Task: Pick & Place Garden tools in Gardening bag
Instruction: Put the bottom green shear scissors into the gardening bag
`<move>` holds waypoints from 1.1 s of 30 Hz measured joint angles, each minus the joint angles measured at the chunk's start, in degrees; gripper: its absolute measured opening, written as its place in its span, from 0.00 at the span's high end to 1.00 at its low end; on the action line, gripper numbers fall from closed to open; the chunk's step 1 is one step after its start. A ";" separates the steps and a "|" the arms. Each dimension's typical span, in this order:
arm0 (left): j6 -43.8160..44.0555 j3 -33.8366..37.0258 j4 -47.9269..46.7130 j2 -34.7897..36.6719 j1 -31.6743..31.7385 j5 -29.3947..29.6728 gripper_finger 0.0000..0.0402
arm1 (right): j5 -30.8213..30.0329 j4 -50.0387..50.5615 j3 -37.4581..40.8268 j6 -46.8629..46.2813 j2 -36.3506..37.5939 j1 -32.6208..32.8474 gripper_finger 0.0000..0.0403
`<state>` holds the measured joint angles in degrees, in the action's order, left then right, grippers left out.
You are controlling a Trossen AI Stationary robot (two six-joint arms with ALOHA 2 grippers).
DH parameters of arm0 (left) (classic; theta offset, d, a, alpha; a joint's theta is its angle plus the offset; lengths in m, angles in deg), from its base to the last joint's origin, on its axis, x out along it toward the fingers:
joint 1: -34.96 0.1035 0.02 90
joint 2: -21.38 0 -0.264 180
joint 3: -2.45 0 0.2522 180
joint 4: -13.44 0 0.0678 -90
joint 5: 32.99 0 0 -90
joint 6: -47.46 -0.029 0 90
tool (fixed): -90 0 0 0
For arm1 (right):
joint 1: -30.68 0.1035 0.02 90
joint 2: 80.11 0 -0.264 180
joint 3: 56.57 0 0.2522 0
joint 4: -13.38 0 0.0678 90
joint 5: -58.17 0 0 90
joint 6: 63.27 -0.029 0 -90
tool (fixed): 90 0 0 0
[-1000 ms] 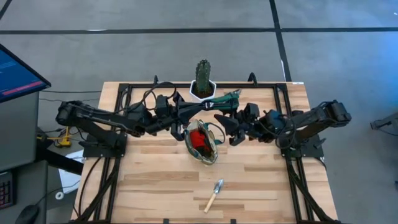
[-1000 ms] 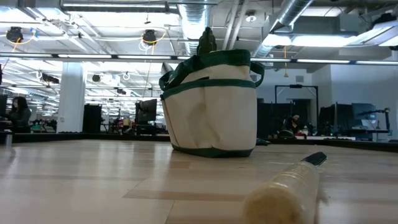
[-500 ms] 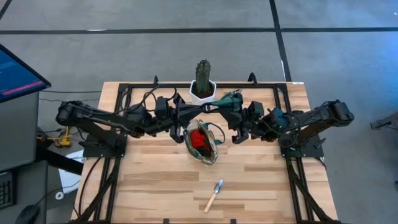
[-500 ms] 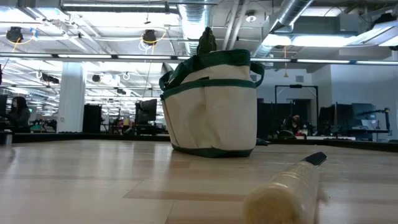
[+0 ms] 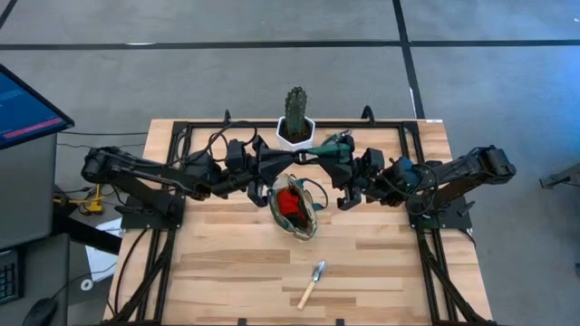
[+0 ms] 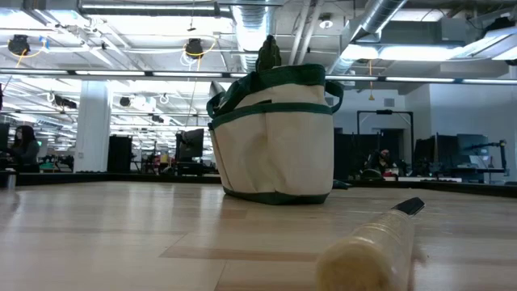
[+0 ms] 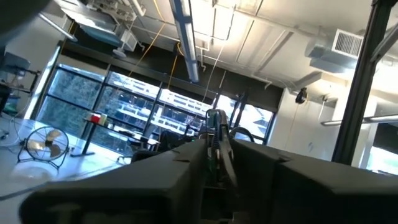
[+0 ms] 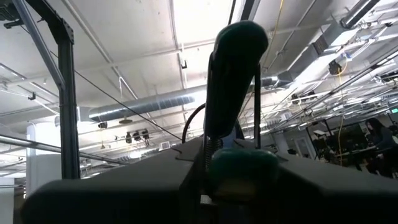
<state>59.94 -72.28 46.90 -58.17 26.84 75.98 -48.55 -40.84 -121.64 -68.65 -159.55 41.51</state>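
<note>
Now my right jaws (image 5: 343, 156) have closed on the green-handled shears (image 5: 328, 145) above the bag (image 5: 295, 206); my left jaws (image 5: 288, 161) hold their other end.

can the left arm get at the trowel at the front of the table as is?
Probably not yet: the left gripper meets the right gripper on the green-handled tool behind the gardening bag, which stands between it and the trowel.
</note>
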 joint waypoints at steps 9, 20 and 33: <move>-0.05 -0.04 -0.11 2.70 0.02 0.10 0.70 | 0.25 0.78 0.04 -0.02 1.33 0.02 0.86; 3.65 -0.04 -13.29 13.96 -0.33 -5.75 0.57 | 2.02 22.77 0.04 -3.74 9.67 0.01 0.86; 7.46 -0.04 -24.30 20.71 -4.03 -6.30 0.63 | 15.21 76.60 -13.57 -11.35 13.50 -0.08 0.86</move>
<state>67.40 -72.32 22.61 -37.46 22.81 69.68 -33.34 35.75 -135.20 -80.01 -146.05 41.43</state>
